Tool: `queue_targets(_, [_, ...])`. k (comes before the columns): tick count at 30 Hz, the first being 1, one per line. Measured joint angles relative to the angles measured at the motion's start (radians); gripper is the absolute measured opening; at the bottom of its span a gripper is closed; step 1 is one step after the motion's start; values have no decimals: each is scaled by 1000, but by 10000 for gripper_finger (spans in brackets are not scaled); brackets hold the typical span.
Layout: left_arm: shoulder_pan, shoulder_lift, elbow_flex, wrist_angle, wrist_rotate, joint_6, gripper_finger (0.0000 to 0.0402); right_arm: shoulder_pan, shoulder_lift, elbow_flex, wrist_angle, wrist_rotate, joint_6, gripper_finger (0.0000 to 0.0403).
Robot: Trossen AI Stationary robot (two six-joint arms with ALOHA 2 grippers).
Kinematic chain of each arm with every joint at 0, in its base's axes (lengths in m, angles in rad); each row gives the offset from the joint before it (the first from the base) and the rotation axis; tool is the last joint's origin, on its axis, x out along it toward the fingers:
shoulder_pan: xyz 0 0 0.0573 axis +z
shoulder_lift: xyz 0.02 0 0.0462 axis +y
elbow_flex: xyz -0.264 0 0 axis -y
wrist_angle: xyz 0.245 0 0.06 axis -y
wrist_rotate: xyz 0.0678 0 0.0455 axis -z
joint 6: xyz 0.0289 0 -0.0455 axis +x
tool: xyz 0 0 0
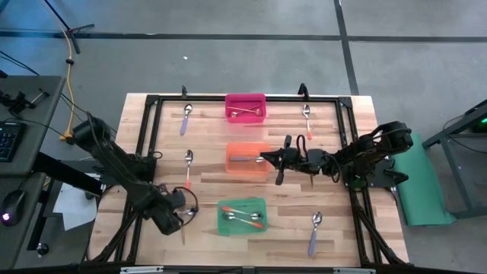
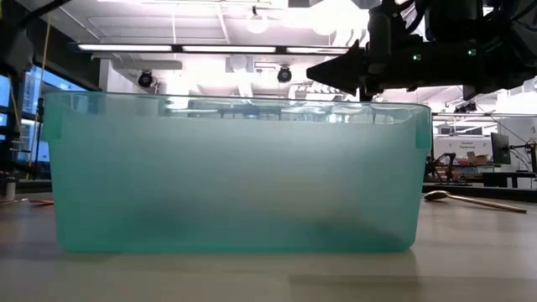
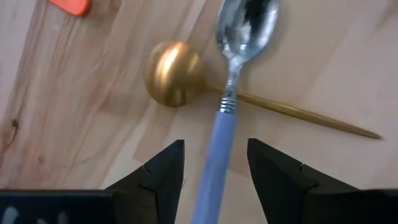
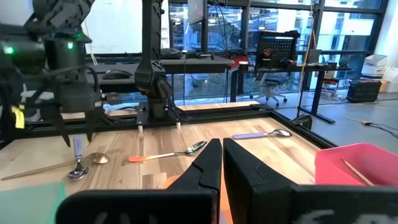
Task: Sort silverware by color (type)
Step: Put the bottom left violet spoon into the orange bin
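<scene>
Sort about half done, judging by layout.

- pink plastic bin (image 1: 246, 107): gold spoons inside
- orange plastic bin (image 1: 248, 158): purple-handled spoon inside
- green plastic bin (image 1: 242, 216): orange-red-handled spoons inside
- loose on wooden tabletop (image 1: 205, 137): about seven spoons
- left pincer (image 3: 214, 163): near tabletop's front-left, fingers wide, straddling purple-handled silver spoon (image 3: 230, 99) crossed over all-gold spoon (image 3: 186, 79); nothing clamped
- right pincer (image 4: 222, 163): fingers together, empty, above orange bin
</scene>
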Motion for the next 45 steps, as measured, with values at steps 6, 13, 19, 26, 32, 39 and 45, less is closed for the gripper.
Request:
queue_targets(6, [0, 64, 0, 79, 8, 17, 168, 0, 0, 0, 1, -1, -8, 0])
queue_targets(13, [0, 119, 1, 85, 16, 29, 155, 0, 0, 0, 1, -3, -17, 0])
queue_targets(19, [1, 151, 1, 90, 48, 55, 94, 0, 0, 0, 1, -3, -19, 0])
queue_targets(26, [2, 109, 5, 84, 71, 61, 44, 0, 0, 0, 1, -3, -27, 0])
queue_targets(32, [24, 6, 52, -13, 32, 30, 44, 0, 0, -1, 1, -3, -42, 0])
queue_targets(39, [323, -135, 30, -67, -81, 170, 44, 0, 0, -1, 1, -2, -53, 0])
queue_targets(45, [615, -132, 30, 288, -196, 574, 44, -3, 0, -1, 1, 1, -70, 0])
